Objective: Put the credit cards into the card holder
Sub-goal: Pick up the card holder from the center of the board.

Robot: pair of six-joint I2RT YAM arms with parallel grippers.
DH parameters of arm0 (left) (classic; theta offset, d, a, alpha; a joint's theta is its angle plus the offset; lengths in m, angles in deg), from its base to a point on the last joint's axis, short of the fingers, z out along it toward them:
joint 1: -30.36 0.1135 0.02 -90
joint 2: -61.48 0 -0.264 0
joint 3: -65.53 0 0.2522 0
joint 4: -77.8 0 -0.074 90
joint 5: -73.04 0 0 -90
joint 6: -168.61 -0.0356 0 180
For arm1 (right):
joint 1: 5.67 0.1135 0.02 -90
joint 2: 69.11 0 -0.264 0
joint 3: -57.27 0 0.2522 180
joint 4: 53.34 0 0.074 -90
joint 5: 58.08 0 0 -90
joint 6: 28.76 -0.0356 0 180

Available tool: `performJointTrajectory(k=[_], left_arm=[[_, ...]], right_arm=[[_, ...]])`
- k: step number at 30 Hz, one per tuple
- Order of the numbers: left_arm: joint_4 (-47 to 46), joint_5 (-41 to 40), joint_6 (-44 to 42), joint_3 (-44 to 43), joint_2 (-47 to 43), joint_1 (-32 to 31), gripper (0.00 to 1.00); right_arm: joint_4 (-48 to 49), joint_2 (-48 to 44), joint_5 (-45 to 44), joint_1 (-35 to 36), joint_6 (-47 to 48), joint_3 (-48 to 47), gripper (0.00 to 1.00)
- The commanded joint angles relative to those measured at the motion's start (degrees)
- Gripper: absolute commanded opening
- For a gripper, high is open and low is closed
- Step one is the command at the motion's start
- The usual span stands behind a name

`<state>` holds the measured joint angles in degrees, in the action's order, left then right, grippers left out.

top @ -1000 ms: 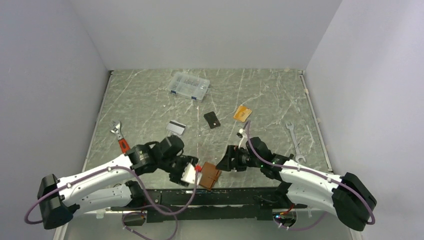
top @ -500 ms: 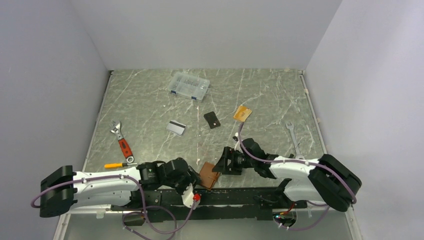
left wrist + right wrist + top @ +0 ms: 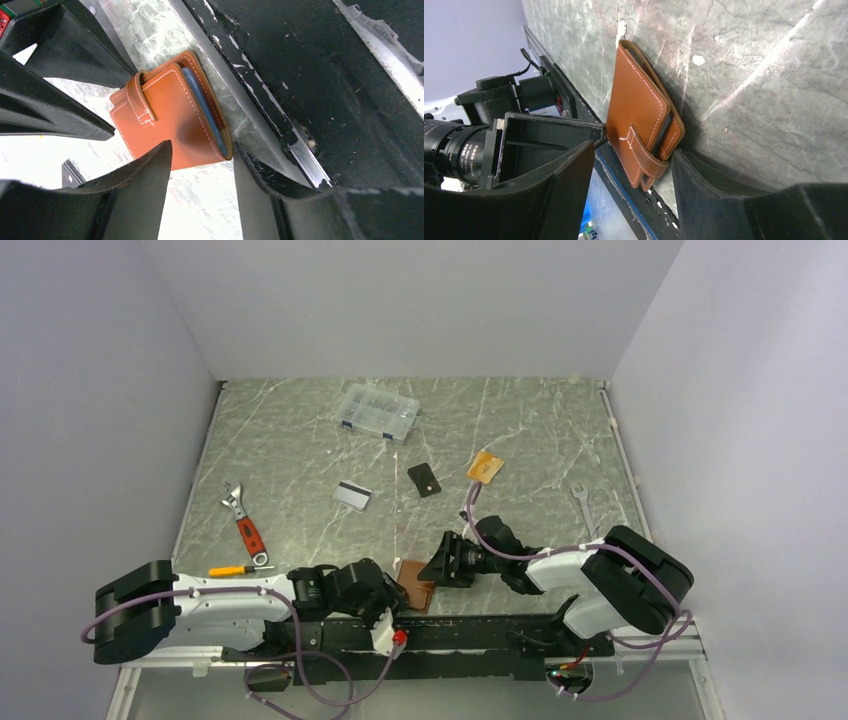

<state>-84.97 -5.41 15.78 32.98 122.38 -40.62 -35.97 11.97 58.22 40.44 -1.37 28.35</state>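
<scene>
The brown card holder [image 3: 416,586] lies shut, strap fastened, at the table's near edge, between both grippers. My left gripper [image 3: 393,592] comes at it from the left. In the left wrist view its jaws are open [image 3: 202,149] and straddle a corner of the holder [image 3: 170,107]. My right gripper [image 3: 438,567] comes from the right, open [image 3: 634,150], with the holder's strap end [image 3: 639,115] between its fingers; the right finger is close against the holder's edge. A silver credit card [image 3: 352,496] and an orange credit card [image 3: 485,467] lie further back on the table.
A small black rectangle [image 3: 424,479] lies between the two cards. A clear compartment box [image 3: 378,412] stands at the back. An adjustable wrench [image 3: 243,519] and a screwdriver [image 3: 236,569] lie at the left, a spanner [image 3: 588,516] at the right. The black base rail [image 3: 280,100] runs right beside the holder.
The left arm has dropped low and swung toward the near edge, beside the holder. The right arm has stretched in low toward it. Both pairs of jaws have narrowed.
</scene>
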Motion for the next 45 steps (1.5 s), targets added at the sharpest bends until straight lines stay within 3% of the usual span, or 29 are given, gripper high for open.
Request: performJointTrajectory(k=[1,10,14,16,19,25,34,38,45], left_arm=[[1.30,0.37,-0.71,-0.29,1.69,-0.33,0.53],[2.10,0.40,-0.43,-2.22,2.83,-0.74,0.49],[1.11,0.13,-0.69,-2.86,3.55,-0.74,0.48],[0.73,-0.47,-0.35,-3.69,3.70,-0.74,0.48],[0.89,-2.89,2.02,-6.24,3.18,-0.57,0.58],[3.02,-1.20,10.30,-10.42,-6.25,2.78,0.69],[-0.63,-2.17,-8.28,-2.66,-26.42,6.95,0.75],[2.94,1.76,-15.01,-3.47,-31.18,9.60,0.75],[-2.88,6.05,-29.13,0.83,-33.70,10.16,0.74]], right_arm=[[5.29,1.02,0.50,0.59,-0.41,0.67,0.58],[9.71,4.65,1.92,0.62,0.99,-0.84,0.42],[11.82,3.62,1.47,0.48,1.31,-0.94,0.20],[11.81,2.60,0.70,0.36,1.56,-0.97,0.00],[9.49,0.58,-0.32,-0.33,1.80,-0.73,0.00],[1.31,-10.04,-2.66,-5.19,0.00,0.59,0.00],[-11.97,-21.02,5.11,-15.45,-5.03,-4.84,0.00],[-14.10,-21.81,11.52,-17.87,-5.81,-8.53,0.00],[-12.83,-21.81,19.53,-18.21,-6.97,-13.98,0.00]])
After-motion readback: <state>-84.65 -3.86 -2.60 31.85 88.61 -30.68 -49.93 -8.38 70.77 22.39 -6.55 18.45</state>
